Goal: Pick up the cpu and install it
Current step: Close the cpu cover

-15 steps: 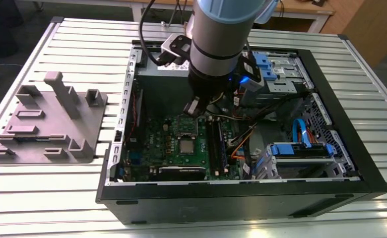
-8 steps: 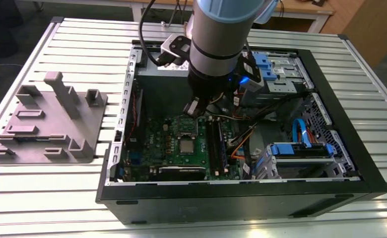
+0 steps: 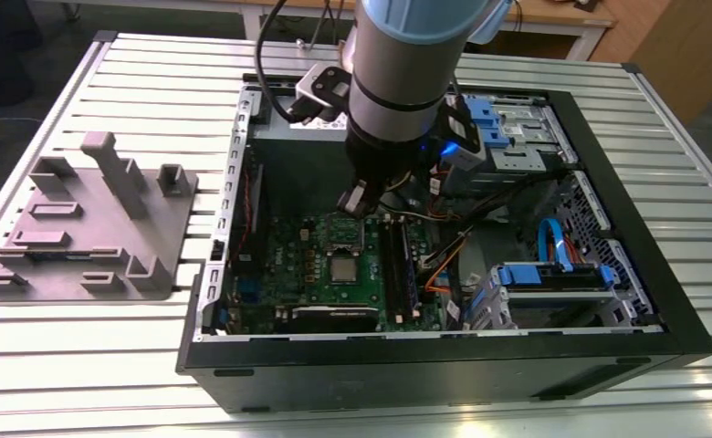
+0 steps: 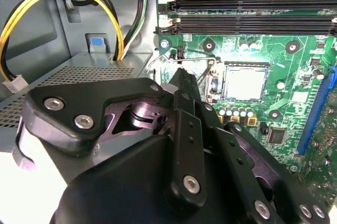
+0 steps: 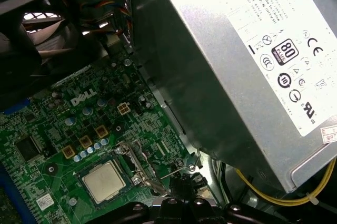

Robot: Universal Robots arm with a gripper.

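Note:
The cpu [image 3: 344,269] is a small silvery square lying flat in its socket on the green motherboard [image 3: 295,274], also seen in both wrist views [image 4: 245,83] [image 5: 103,182]. My gripper [image 3: 356,203] hangs inside the open computer case, just above the board and beside the socket. Its black fingers [image 4: 184,108] run together to a narrow tip with nothing between them. That tip [image 5: 181,184] sits at the socket's thin wire lever [image 5: 176,172], a short way from the cpu and not touching it.
The grey power supply box [image 5: 237,50] stands close beside the gripper, with yellow cables [image 4: 31,8] looping off it. Black memory slots [image 4: 253,2] run past the socket. Blue drive brackets [image 3: 551,274] sit at the case's right end. A grey plastic fixture [image 3: 89,228] lies on the slatted table.

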